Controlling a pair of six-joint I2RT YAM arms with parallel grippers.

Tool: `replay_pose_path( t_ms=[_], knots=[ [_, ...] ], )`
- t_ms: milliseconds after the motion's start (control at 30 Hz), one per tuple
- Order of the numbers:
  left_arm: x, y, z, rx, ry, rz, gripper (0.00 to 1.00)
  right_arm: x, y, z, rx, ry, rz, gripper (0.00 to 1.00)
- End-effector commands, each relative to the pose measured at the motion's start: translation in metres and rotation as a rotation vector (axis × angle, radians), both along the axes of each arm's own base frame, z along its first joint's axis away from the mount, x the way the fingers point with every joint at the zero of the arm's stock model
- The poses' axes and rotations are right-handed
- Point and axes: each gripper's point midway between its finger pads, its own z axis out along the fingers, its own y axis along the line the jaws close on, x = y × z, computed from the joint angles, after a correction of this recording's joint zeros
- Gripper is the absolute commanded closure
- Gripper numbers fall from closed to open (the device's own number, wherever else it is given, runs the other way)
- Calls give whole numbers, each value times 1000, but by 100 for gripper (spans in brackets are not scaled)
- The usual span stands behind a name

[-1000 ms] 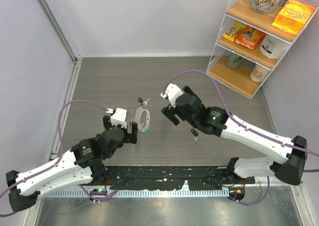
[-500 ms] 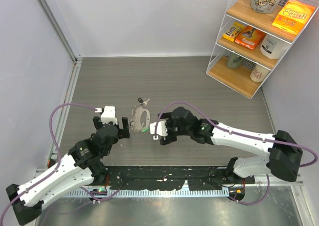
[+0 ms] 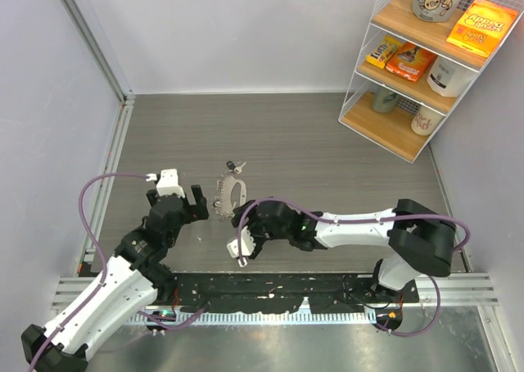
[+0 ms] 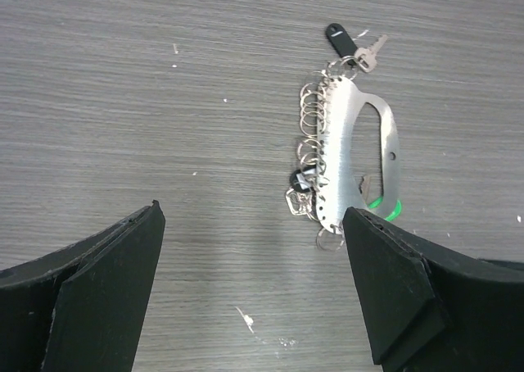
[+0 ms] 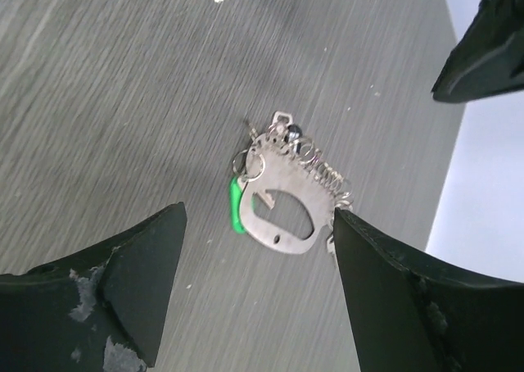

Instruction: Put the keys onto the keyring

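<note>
The keyring [image 3: 230, 193] is a flat silvery plate with an oval cutout, a row of small wire rings along one edge and a green piece at its near end. It lies flat on the grey table [image 3: 327, 142]. In the left wrist view the keyring [image 4: 360, 151] has a dark-headed key [image 4: 337, 36] and a silver key [image 4: 370, 51] at its far end, and another small dark-headed key [image 4: 300, 180] by its rings. My left gripper [image 3: 175, 198] [image 4: 252, 216] stands open just left of it. My right gripper [image 3: 244, 221] [image 5: 255, 216] is open near the green end of the keyring [image 5: 286, 200], holding nothing.
A wire shelf [image 3: 360, 69] with boxes, mugs and jars stands at the back right. A metal rail [image 3: 115, 159] runs along the left wall. One left finger [image 5: 483, 44] shows in the right wrist view's upper right corner.
My right arm has swung from the keyring's right side down and leftward, close to its near end. My left gripper has drawn back to the left, off the keyring.
</note>
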Motion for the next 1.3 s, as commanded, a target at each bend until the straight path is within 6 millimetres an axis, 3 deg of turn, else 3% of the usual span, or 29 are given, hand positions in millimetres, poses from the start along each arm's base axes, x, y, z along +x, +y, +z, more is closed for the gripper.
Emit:
replay_pose_path(
  t_ms=[0, 167, 433, 800, 933, 1267],
  knots=[
    [13, 0, 1, -78, -26, 24, 2, 7, 33, 28, 108, -183, 70, 23],
    [14, 7, -16, -120, 4, 46, 2, 8, 47, 16, 82, -199, 104, 27],
    [12, 11, -15, -146, -17, 54, 2, 12, 63, -3, 42, -194, 134, 44],
    [11, 12, -13, -148, -25, 54, 2, 19, 79, -25, 9, -160, 153, 54],
    [10, 13, -12, -150, -29, 54, 2, 26, 80, -31, -10, -143, 151, 60],
    [10, 11, -11, -155, -33, 47, 1, 32, 73, -49, -62, -126, 146, 62]
  ],
)
